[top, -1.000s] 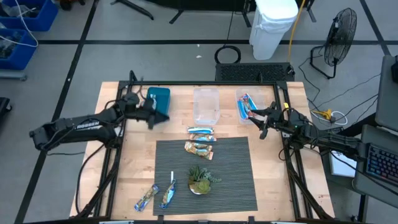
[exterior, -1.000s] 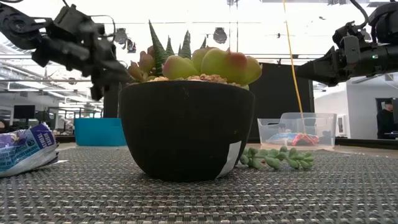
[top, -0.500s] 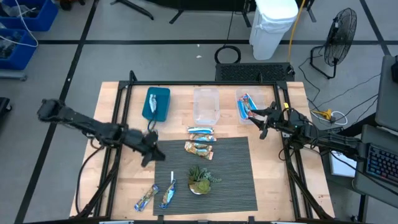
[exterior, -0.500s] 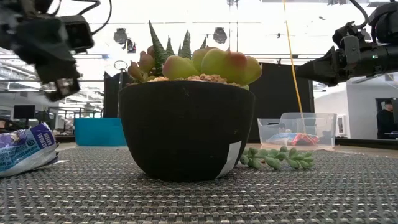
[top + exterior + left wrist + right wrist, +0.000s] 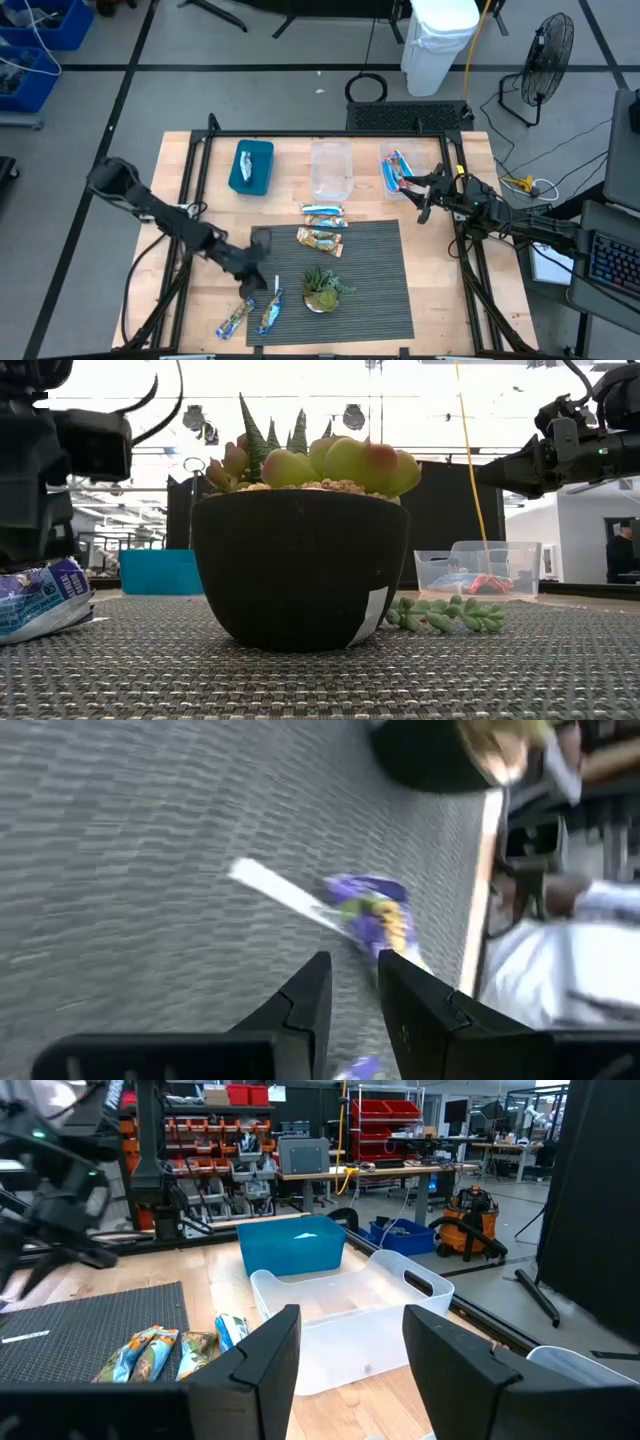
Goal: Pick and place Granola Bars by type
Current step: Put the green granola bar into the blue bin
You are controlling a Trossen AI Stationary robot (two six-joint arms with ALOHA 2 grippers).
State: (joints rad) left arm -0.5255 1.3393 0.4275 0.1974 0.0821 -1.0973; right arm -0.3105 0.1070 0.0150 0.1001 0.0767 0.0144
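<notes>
My left gripper (image 5: 257,282) (image 5: 352,970) hangs open with a narrow gap over the near left part of the grey mat. It touches nothing. Just ahead of its fingertips a blue-and-purple bar (image 5: 375,915) (image 5: 270,312) lies flat beside a thin white stick (image 5: 280,890). Another blue bar (image 5: 235,318) lies on the wood close by. A silvery-blue bar (image 5: 322,212) and a tan-and-blue bar (image 5: 320,240) lie at the mat's far edge. The teal bin (image 5: 251,166) holds one bar, and the right clear bin (image 5: 397,170) holds blue-and-red bars. My right gripper (image 5: 415,200) (image 5: 345,1330) waits open beside that bin.
A potted succulent (image 5: 322,290) (image 5: 300,550) stands on the mat (image 5: 380,300), right of my left gripper. A clear bin (image 5: 332,170) sits between the teal bin and the right bin. Black frame rails run along the table's left and right sides.
My left arm has swung from the teal bin at the far left toward the table's near edge, and has come down over the mat's near left part by the white stick and blue bar. No bar has moved.
</notes>
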